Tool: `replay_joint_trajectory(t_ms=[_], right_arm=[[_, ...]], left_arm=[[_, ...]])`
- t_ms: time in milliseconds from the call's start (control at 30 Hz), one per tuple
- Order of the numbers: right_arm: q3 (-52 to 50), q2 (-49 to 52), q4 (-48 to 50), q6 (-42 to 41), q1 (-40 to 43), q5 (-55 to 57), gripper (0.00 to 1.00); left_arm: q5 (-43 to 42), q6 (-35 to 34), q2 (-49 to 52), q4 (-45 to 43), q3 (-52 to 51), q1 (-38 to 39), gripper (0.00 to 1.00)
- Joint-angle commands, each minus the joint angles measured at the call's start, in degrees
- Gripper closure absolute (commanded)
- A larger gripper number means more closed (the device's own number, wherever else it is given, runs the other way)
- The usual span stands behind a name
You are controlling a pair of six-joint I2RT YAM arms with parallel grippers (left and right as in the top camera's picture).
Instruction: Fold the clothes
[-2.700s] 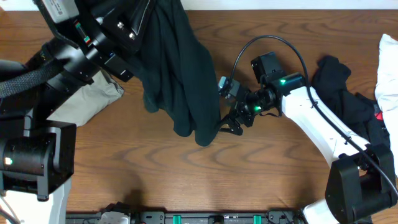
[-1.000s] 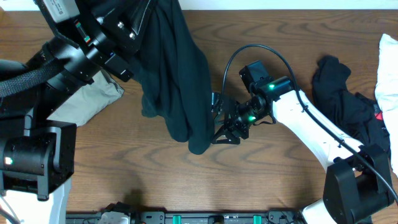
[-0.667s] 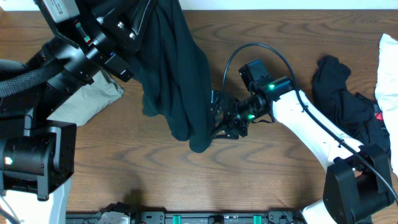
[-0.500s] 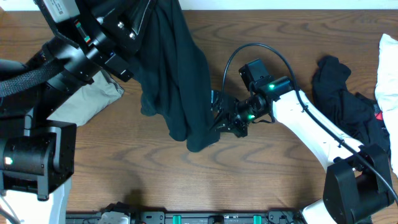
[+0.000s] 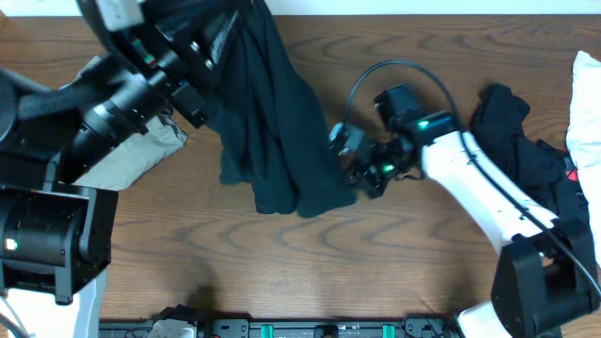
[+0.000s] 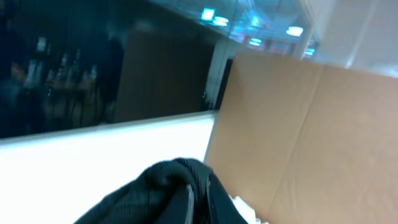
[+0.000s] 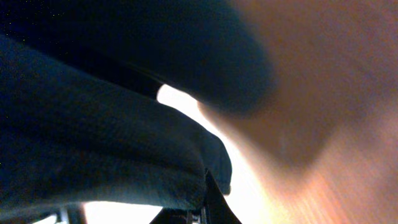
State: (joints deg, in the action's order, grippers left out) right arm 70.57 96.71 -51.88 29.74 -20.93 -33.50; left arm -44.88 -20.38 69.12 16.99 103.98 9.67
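Where right gripper (image 5: 350, 175) clamps tight, black garment (image 5: 272, 122) pinched.

The wood-grain table (image 5: 394, 263) carried a crumpled khaki-grey garment (image 5: 131, 155) at its left side and a black heap (image 5: 521, 155) of cloth at its right. A white cloth (image 5: 587, 103) lay just beyond the heap, at the right edge. Near the middle, the lower end of a dark garment (image 5: 282, 169) seemed to rest on the wood, though the overhead view left that unsure.
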Motion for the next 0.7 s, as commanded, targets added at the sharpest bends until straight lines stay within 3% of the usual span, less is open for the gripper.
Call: replay_joint_trajectory(t_ms=[0,167,333,667], right_arm=[[4.09,-5.42,-1.16,-9.94,4.83,12.94,0.99],[9.49,-13.33,-1.95,-18.60,14.73,24.26,0.99],[12.94,-20.59,-1.97,-21.66,23.63,25.35,0.99],[13.60,-29.55,-2.10,-26.95,29.92,30.69,0.99]], left_arm=[[2.03,7.58,-0.66,5.64,1.60,0.00,0.94],[17.59,18.05,-0.48,21.33,1.57,0.00,0.94],[29.73,20.85,0.15,31.56,1.57,0.00,0.94],[38.10,20.81,1.33,42.29,1.57,0.00,0.94]])
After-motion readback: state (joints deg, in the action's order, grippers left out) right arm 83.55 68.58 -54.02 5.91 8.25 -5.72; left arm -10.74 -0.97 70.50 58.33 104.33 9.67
